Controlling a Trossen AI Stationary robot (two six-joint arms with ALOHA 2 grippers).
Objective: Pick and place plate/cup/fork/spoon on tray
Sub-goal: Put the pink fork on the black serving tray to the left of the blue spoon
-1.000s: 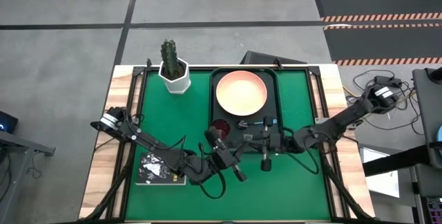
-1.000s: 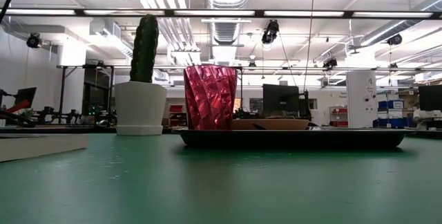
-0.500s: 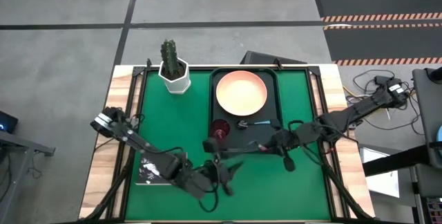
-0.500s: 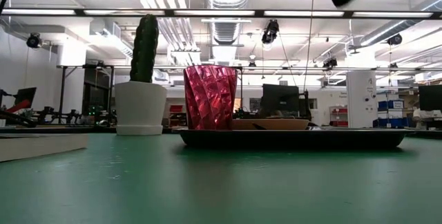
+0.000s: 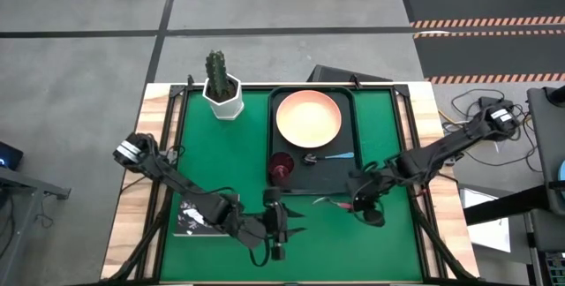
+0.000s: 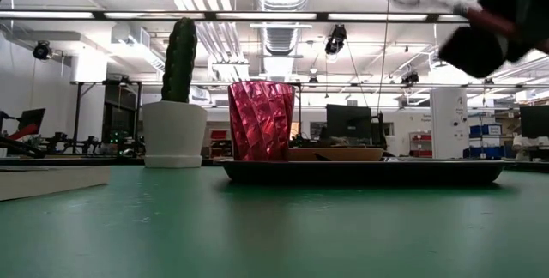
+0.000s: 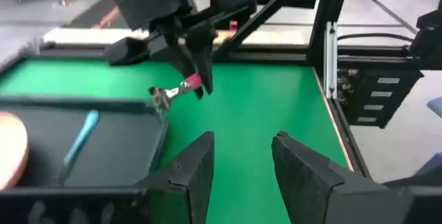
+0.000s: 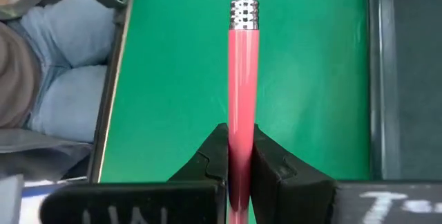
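Industrial lab hall: exposed ceiling ducts (image 6: 283, 3), strip lights, monitors (image 6: 347, 122), hazard-striped floor mats (image 5: 481, 23).

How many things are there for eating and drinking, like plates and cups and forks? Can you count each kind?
Plate: 1
Cup: 1
Spoon: 1
Fork: 1, held up by the right pincer
Total: 4. The first three are on the tray.

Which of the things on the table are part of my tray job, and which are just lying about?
Job:
tray
plate, on tray
cup, on tray
spoon, on tray
fork, held in right claw off the tray's near edge

Lying about:
cactus pot
book
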